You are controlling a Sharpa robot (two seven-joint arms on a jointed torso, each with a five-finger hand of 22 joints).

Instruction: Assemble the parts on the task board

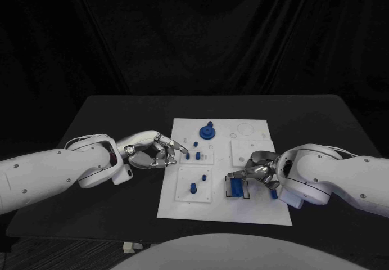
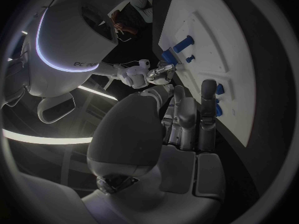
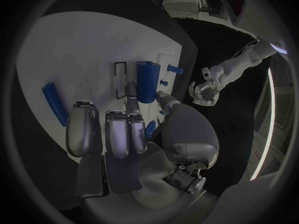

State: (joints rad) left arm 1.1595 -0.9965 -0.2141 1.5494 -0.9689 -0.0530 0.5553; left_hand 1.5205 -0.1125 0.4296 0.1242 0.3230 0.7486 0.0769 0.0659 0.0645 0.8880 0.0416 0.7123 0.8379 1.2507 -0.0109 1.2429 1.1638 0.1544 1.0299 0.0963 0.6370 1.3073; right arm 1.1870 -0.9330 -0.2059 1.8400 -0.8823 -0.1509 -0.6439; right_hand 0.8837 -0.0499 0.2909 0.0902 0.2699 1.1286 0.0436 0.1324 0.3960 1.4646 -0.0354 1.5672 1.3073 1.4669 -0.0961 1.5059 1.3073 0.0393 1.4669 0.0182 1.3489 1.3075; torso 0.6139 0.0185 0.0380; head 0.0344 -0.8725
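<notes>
The white task board (image 1: 251,208) lies mid-table. My right hand (image 1: 255,171) is over its near right part and pinches a blue cylinder (image 1: 235,187) that lies on its side at a black-outlined slot; the right wrist view shows the thumb and a finger on either side of the cylinder (image 3: 147,79). A long blue bar (image 3: 55,103) lies flat on the board beside that hand. My left hand (image 1: 154,151) hovers at the board's left edge, fingers loosely bent and holding nothing, its tips close to two small blue pegs (image 1: 194,154). A blue gear (image 1: 208,131) sits at the far side.
Two more blue pegs (image 1: 198,183) stand in the near left plate of the board. The black table (image 1: 121,112) has bare surface on both sides of the board and behind it. A square recessed plate (image 1: 247,151) lies just beyond my right hand.
</notes>
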